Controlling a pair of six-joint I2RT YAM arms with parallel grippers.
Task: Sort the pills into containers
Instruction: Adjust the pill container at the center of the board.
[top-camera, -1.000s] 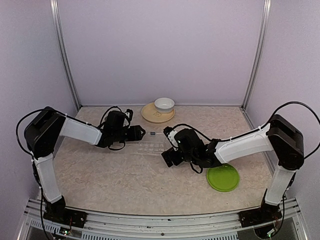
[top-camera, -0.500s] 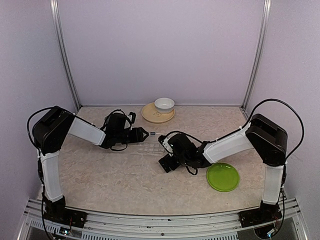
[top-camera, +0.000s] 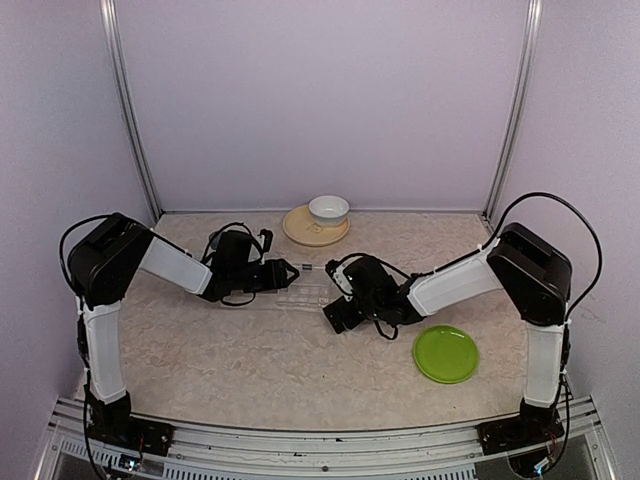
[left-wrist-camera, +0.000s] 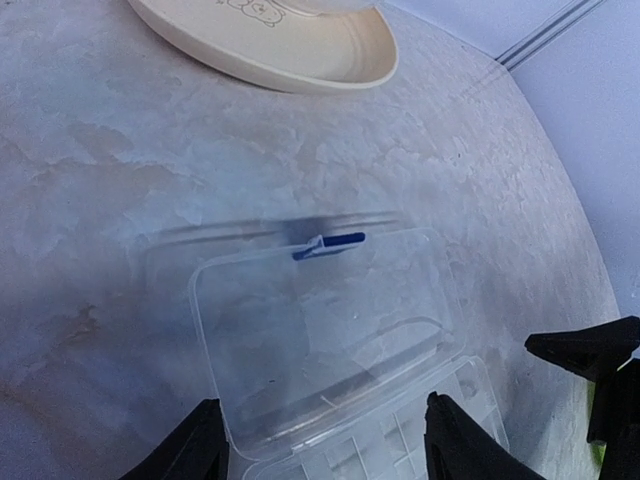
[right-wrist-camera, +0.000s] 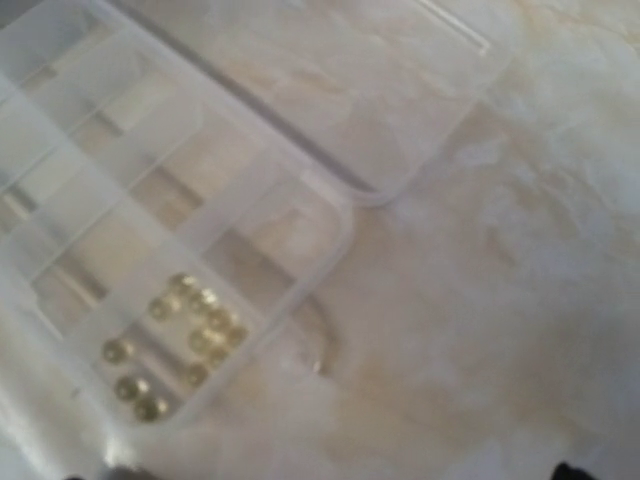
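Several pills (right-wrist-camera: 200, 340) appear only in right-wrist view.

The top of the tan plate (left-wrist-camera: 300, 50) runs off the top edge of the left wrist view. At the bottom edge only the tips of the left gripper (left-wrist-camera: 318, 445) show, and the lower part of the pill box (left-wrist-camera: 330, 320) is cut off there. Whether those tips touch the box is hard to tell. The right wrist view is all blurry. The pills (right-wrist-camera: 190, 335) at its lower left are just fuzzy yellowish dots. In the top view they are too small to see.
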